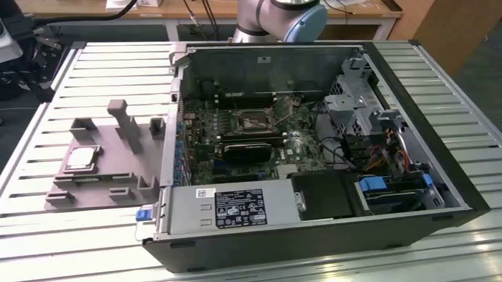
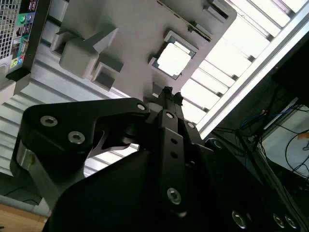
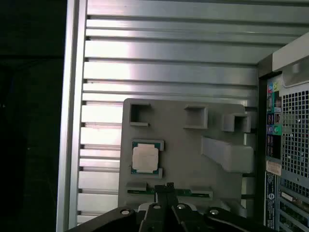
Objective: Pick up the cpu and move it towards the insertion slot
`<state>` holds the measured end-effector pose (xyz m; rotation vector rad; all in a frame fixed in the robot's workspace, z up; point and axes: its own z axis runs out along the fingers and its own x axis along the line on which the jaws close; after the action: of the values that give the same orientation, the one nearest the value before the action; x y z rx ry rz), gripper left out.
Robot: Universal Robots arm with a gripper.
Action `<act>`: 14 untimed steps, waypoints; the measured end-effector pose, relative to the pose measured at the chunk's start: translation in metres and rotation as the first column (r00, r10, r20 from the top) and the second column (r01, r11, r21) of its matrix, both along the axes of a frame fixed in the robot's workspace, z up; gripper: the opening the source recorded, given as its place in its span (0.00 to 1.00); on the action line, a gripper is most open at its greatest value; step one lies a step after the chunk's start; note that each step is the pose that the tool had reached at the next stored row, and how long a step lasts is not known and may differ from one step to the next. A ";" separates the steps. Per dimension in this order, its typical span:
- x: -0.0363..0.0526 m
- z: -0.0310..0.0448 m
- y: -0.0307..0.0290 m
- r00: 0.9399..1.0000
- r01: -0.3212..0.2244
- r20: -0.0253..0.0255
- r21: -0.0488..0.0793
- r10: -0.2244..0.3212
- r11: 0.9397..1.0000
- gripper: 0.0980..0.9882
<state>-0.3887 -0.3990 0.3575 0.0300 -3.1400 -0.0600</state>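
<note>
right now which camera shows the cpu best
The first wrist view: the cpu lies nearly face-on and unblocked on the grey fixture plate. The second wrist view shows it slanted, its top washed out by glare. The exterior view shows it far off on the plate, at the exterior view's left.

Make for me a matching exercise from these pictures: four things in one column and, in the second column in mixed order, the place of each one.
Column one
1. cpu
2. insertion slot
3. gripper
4. fixture plate

Column two
A. on the motherboard, inside the open computer case
B. on the slatted table, at the exterior view's left of the computer case
C. lying flat on the fixture plate
D. near the fixture plate's edge, apart from the cpu

Pairs: 1-C, 2-A, 3-D, 4-B
</note>
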 end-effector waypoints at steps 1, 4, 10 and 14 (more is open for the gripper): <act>0.0000 0.0000 0.0000 1.000 0.000 0.000 0.000 0.000 1.000 0.00; 0.0000 0.0000 0.0000 1.000 0.000 0.000 0.000 0.000 1.000 0.00; 0.0000 0.0000 0.0000 1.000 0.000 0.000 0.000 0.000 1.000 0.00; 0.0000 -0.0012 0.0000 1.000 0.000 0.000 0.000 0.000 1.000 0.00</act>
<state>-0.3887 -0.3991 0.3563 0.0300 -3.1402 -0.0602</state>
